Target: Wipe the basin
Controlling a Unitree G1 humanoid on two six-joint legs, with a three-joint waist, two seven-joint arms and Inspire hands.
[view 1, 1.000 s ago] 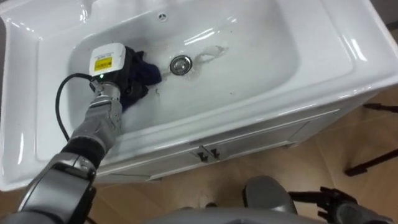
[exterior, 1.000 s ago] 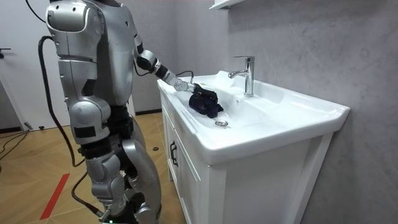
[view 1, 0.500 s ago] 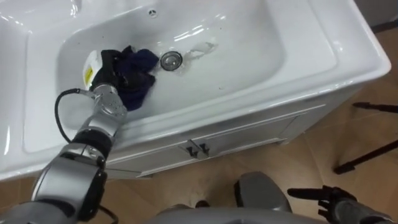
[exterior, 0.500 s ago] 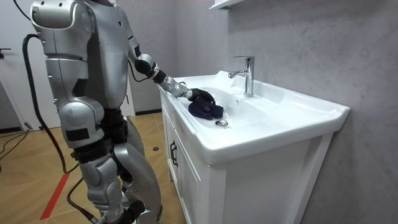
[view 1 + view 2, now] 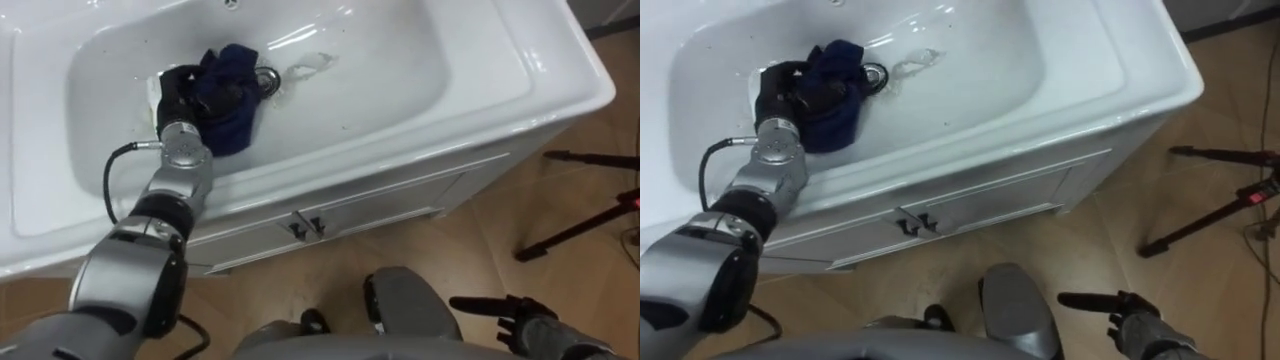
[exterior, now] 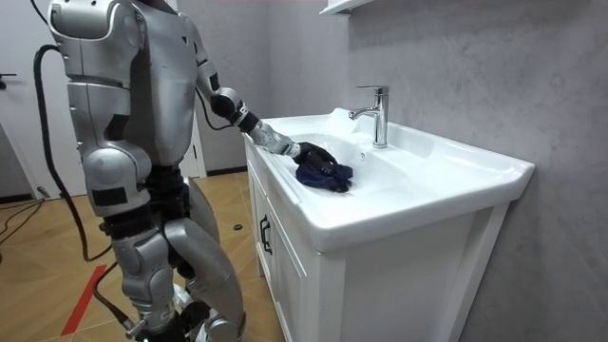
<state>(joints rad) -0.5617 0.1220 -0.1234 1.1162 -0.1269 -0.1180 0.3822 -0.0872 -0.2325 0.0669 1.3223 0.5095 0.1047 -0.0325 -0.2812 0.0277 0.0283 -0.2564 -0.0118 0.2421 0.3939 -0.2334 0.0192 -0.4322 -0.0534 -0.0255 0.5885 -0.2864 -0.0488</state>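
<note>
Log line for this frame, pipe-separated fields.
left hand: shut on cloth | cloth: in basin, at drain | right hand: open, idle, low

Drain (image 5: pixel 269 79) half covered by cloth (image 5: pixel 230 98). Left hand (image 5: pixel 177 92) partly sunk in cloth. Basin (image 5: pixel 568 72) far rim cut by top edge. Right hand (image 5: pixel 527 325) clipped at bottom edge.

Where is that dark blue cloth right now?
In the left eye view the dark blue cloth sits bunched in the left half of the white basin, gripped by the left hand, right beside the drain.
</note>
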